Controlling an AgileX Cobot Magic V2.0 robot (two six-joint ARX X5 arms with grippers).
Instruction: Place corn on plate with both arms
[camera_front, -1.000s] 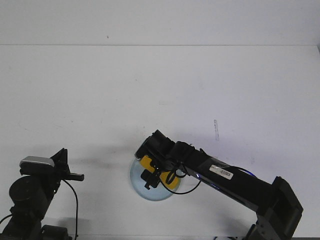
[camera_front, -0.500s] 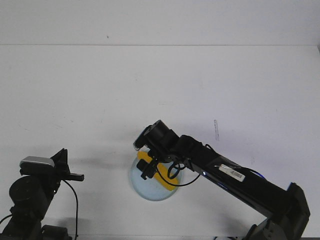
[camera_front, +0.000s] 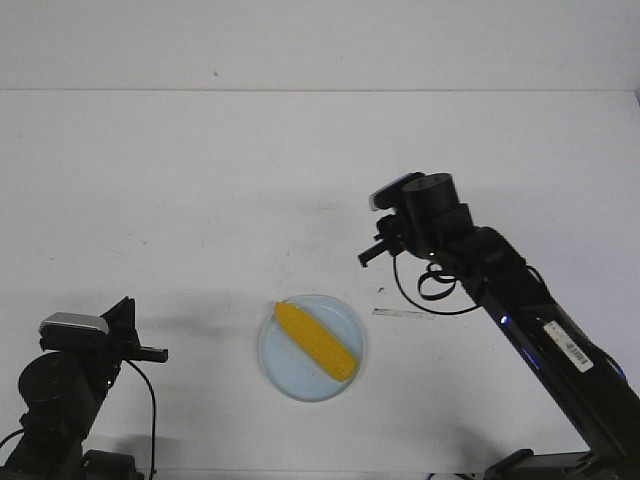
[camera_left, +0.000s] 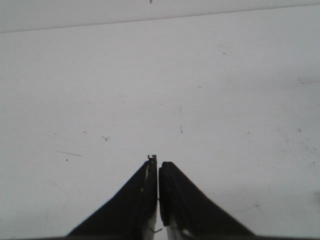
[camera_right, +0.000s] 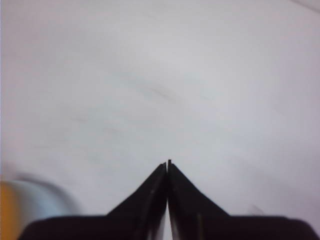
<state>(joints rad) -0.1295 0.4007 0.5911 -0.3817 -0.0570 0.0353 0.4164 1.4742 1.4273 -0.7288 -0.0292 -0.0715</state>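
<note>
Corn (camera_front: 317, 340) lies diagonally on the plate (camera_front: 280, 370), on the white table (camera_front: 200, 180). Right gripper (camera_front: 366, 258) is raised, well apart from the plate, fingers pressed together, holding nothing. Left gripper (camera_left: 158, 165) is also pressed together, empty. White label (camera_front: 566, 344) on the right arm: text too small to read. Left arm's base is cut off at the frame edge. Right wrist view is blurred.

Bright yellow corn (camera_front: 317, 341), pale, perhaps light-blue plate (camera_front: 277, 362), black arms (camera_front: 520, 310).
</note>
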